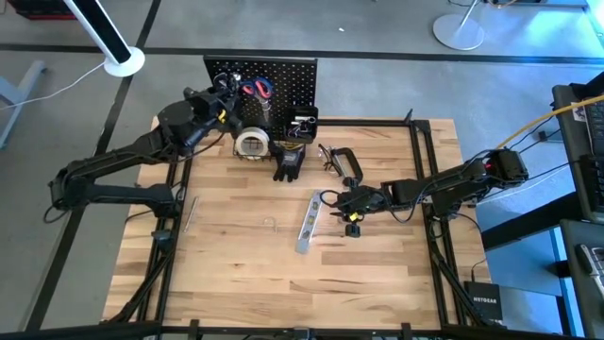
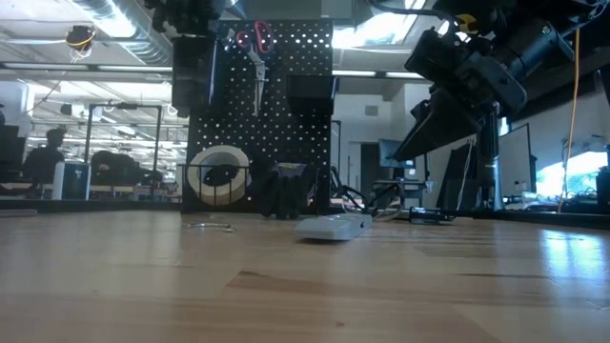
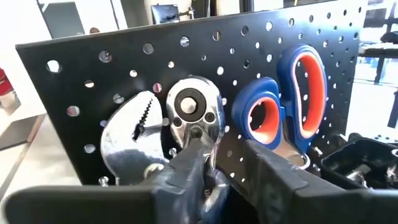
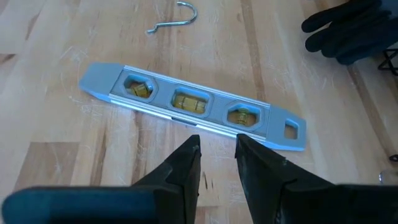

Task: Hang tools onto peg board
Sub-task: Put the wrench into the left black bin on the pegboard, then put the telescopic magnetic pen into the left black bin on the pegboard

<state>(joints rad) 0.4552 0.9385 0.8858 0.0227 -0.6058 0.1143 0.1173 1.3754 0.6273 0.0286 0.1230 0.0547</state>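
Note:
The black peg board (image 1: 283, 74) stands upright at the table's far edge. Red-and-blue scissors (image 3: 292, 87) hang on it. My left gripper (image 3: 227, 165) is at the board, left of the scissors, slightly open around a silver ratchet wrench, whose head is up against the board's holes. A pale tape roll (image 1: 251, 144), black gloves (image 1: 288, 162) and a black C-clamp (image 1: 345, 162) lie at the board's foot. The silver level (image 4: 193, 106) lies flat mid-table. My right gripper (image 4: 217, 158) hovers above its right side, slightly open and empty. My left gripper has the ratchet wrench just below the round head (image 3: 194, 134), between its two fingers; the fingers themselves hide the exact spot. The fingers point level toward the far-side board. The ratchet wrench is clear of the table, head (image 3: 127, 134) upward, close against the board.
A black bin (image 1: 303, 123) with small parts hangs at the board's lower right and also shows in the left wrist view (image 3: 364, 158). A loose metal hook (image 4: 176, 17) lies on the wood left of the level. The near half of the table (image 1: 283, 283) is bare wood.

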